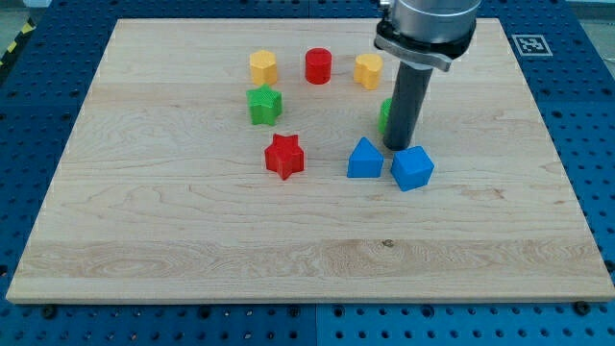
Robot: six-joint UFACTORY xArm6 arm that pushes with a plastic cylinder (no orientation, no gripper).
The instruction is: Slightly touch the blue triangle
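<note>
Green block (383,115) mostly hidden behind rod (407,101); shape unclear.

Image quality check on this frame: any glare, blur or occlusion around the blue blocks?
Camera view: even, soft lighting, no glare on the wooden board; blocks cast only faint shadows. Blue triangle and blue cube are sharp. My tip sits just above and between them; the rod hides most of a green block. The arm's top is cropped by the view's top.

Pale wooden board (192,240) on blue perforated table (38,96); fiducial marker (528,43) at top right.
</note>
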